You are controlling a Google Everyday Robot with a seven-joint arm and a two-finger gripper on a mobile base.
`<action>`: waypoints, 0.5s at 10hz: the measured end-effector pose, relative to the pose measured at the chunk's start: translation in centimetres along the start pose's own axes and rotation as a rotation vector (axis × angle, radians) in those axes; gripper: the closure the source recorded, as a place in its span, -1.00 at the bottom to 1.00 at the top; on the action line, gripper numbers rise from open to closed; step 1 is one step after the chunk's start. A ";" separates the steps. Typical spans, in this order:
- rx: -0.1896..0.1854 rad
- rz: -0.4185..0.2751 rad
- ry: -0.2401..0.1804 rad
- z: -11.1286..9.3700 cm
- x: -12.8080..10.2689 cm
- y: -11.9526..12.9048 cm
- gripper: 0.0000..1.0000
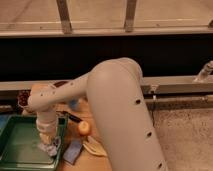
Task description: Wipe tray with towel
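The gripper (47, 139) points down into the green tray (19, 146) at the near-left corner of the wooden table (85, 161), close to the tray's right rim and nearer its front edge than its back. Right under it lies the white crumpled towel (51, 149), resting on the tray floor; the gripper is shut, but whether it has hold of the towel cannot be told. The tray floor to the left of the towel is bare green. Just outside the right rim a flat blue item (72, 151) lies on the table, with an orange (84, 128) and a pale yellow object (93, 147) near it. The bulky white arm (120, 110) covers the table's right part.
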 end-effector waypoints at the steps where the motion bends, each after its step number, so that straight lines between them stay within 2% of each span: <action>1: 0.004 -0.002 0.005 -0.4 -0.7 -1.1 1.00; 5: 0.005 -0.040 0.027 -1.5 -5.5 -5.8 1.00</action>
